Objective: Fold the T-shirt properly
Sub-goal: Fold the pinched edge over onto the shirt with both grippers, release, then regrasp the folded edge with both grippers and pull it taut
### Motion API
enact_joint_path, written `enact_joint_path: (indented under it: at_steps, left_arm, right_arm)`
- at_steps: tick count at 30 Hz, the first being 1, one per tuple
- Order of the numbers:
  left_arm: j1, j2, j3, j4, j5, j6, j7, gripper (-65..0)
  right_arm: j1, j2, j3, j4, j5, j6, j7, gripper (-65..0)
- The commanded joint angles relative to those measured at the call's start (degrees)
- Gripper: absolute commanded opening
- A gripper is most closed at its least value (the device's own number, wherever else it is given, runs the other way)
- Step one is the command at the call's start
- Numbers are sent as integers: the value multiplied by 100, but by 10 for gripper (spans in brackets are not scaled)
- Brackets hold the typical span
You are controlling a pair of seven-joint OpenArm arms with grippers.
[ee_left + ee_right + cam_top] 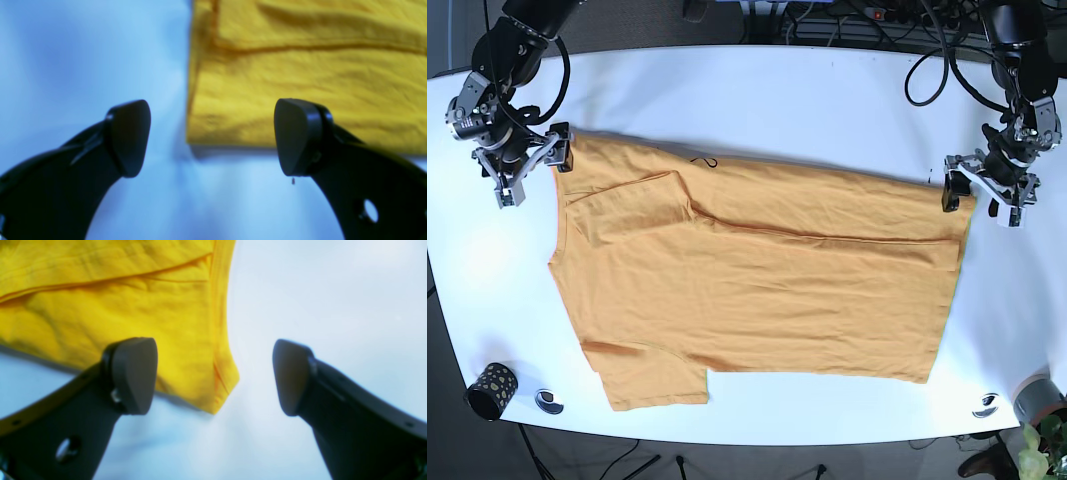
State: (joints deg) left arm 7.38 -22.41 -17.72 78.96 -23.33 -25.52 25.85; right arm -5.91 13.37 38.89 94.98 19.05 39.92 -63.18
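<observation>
The yellow-orange T-shirt (757, 280) lies flat on the white table (827, 110), neck end to the left and hem to the right. Its far sleeve (632, 205) is folded onto the body, while the near sleeve (652, 378) sticks out. My left gripper (980, 200) hovers open at the far shoulder corner. In the left wrist view that corner of the T-shirt (300, 66) lies between the spread fingers of the left gripper (213, 138). My right gripper (532, 172) stands open at the far hem corner, with the T-shirt (116, 306) edge inside the right gripper (211, 376).
A black dotted cup (489, 390) and a small silver object (549, 402) sit at the near left table edge. Another silver object (985, 405) and a plant (1042, 440) are at the near right. Cables (867, 20) run behind the table.
</observation>
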Motion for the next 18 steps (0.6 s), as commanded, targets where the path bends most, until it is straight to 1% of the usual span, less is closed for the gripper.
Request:
enact_joint_path:
  at_steps: [1, 3, 7, 9, 11, 14, 17, 18]
  left_arm:
    - [-100, -128, -44, 100, -71, -37, -242, -124]
    - [-100, -128, -44, 100, -71, -37, -259, -124]
    - [-127, -128, -35, 91, -62, -28, -541, -124]
    - [-127, -128, -26, 21, -36, -28, -646, -124]
    - [-162, -119, -26, -199, 166, -28, -769, -124]
    - [-373, -75, -26, -472, 439, -28, -804, -124]
    - [-557, 48, -26, -762, 650, -64, -804, -124]
    - [-584, 66, -26, -815, 694, -64, -804, -124]
  right_arm:
    - [59, 118, 18, -184, 60, 8, 116, -135]
    - [68, 118, 27, -377, 69, 8, 186, -144]
    - [68, 118, 18, -570, 78, 8, 432, -203]
    - [59, 118, 18, -667, 78, 8, 450, -219]
    - [59, 110, 18, -746, 95, 8, 450, -228]
    - [51, 101, 18, -755, 113, 8, 450, -233]
    - [51, -40, 18, -755, 69, 8, 458, -233]
    - [51, -49, 18, -755, 78, 8, 458, -233]
